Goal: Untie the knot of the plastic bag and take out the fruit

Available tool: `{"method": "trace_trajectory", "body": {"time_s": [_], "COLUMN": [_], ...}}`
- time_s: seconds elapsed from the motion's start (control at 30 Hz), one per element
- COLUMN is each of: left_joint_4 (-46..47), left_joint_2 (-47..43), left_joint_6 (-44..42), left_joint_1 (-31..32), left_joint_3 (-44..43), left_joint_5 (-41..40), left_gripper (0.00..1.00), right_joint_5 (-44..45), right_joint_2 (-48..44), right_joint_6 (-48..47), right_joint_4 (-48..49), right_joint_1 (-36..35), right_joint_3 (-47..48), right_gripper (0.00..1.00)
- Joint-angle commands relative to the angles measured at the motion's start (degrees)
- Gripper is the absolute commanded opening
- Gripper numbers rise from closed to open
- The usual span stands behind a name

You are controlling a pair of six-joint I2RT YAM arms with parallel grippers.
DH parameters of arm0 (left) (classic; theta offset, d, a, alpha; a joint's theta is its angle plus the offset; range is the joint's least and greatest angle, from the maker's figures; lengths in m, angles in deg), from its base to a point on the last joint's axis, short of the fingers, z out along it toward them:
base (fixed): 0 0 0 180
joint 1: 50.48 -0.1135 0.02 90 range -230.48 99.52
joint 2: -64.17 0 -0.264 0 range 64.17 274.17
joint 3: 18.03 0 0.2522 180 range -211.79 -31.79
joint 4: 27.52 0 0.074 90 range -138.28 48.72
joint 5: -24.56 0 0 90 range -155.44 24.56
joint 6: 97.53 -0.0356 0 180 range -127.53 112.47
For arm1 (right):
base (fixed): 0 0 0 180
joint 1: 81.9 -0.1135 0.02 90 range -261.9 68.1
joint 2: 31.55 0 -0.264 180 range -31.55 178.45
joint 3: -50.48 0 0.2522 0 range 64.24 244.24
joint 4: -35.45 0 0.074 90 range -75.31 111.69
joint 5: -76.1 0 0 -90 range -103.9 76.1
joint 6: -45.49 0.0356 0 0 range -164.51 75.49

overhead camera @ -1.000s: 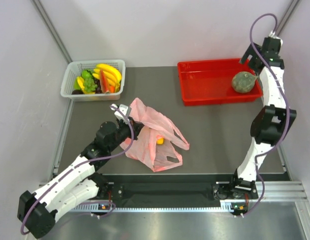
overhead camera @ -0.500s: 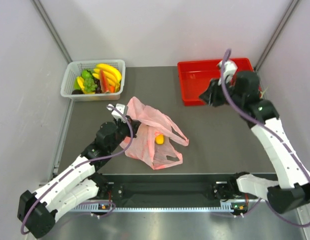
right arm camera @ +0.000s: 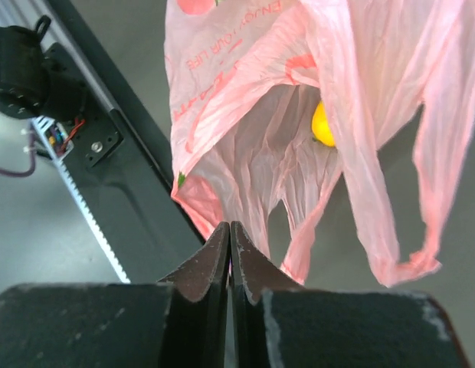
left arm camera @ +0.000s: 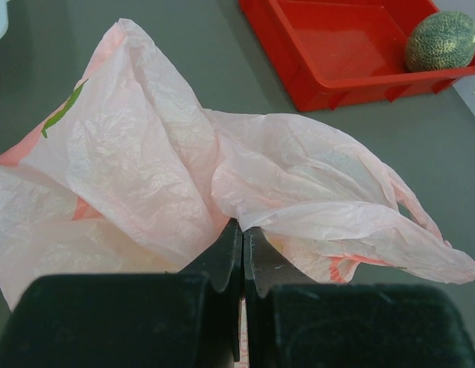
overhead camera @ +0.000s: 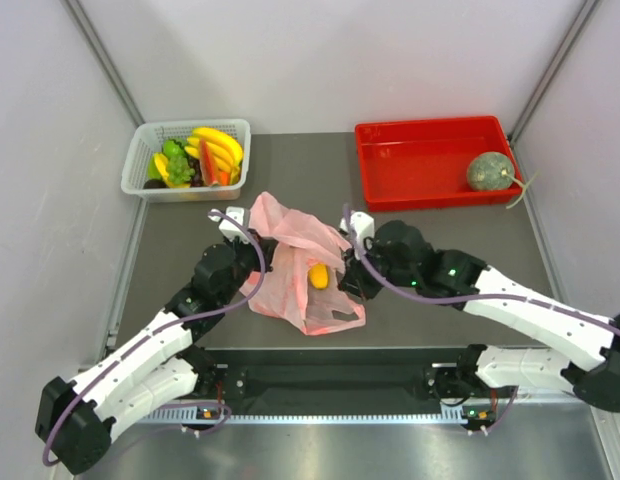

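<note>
The left end effector (left arm camera: 242, 230) is clenched on a fold of the plastic bag (left arm camera: 145, 153). Film spills up and away from its tips on both sides, which looks like an anchoring hold that keeps the light bag from sliding on the table (overhead camera: 430, 240). The right end effector (right arm camera: 229, 228) faces it from the bag's other side with its jaws pressed together. The film's lower edge lies right at the tips, but whether any plastic is caught between them cannot be told. Ahead of and above those tips the mouth gapes open and the handles (right arm camera: 360, 184) hang loose with no twist in them, so the untying seems done. A small yellow fruit (right arm camera: 323, 126) sits just inside the opening, a little right of the right end effector's line. It probably has to release its jaws before reaching in for it. The green melon (overhead camera: 487, 171) already rests in the red tray (overhead camera: 420, 165), well beyond both end effectors. The white basket (overhead camera: 150, 150), holding its heap of bananas and slices (overhead camera: 205, 155), stands apart beyond the left one.
</note>
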Motion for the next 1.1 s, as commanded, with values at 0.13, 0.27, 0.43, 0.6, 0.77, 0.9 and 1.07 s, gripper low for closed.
{"method": "trace_trajectory", "body": {"time_s": [0.13,0.27,0.43,0.6,0.77,0.9,1.07], "left_joint_4": [4.6,5.21,6.27,6.8,6.97,7.15,7.94], "left_joint_2": [0.53,1.24,1.77,2.56,2.3,2.38,2.47], "left_joint_6": [1.45,2.15,2.5,3.12,3.29,3.47,3.64], "left_joint_1": [-0.17,-0.17,-0.17,-0.17,-0.17,-0.26,-0.17], "left_joint_3": [0.63,0.54,0.98,1.07,1.86,2.47,3.09], "left_joint_5": [-3.43,-3.34,-4.04,-3.78,-3.52,-3.52,-3.43], "left_gripper": [0.0,0.0,0.0,0.0,0.0,0.0,0.0], "right_joint_5": [12.3,17.84,22.5,30.39,33.75,33.93,33.49], "right_joint_2": [9.51,15.74,21.11,28.23,33.33,36.32,38.34], "right_joint_6": [4.33,6.0,6.71,6.79,6.09,4.51,4.07], "right_joint_4": [15.44,19.23,23.81,25.31,26.63,27.24,27.68], "right_joint_1": [-7.29,-7.82,-7.73,-7.56,-6.06,-5.53,-5.01], "right_joint_3": [-1.13,-1.65,-1.13,1.59,3.26,4.49,5.37], "right_gripper": [0.04,0.07,0.09,0.11,0.29,0.47,0.57]}}
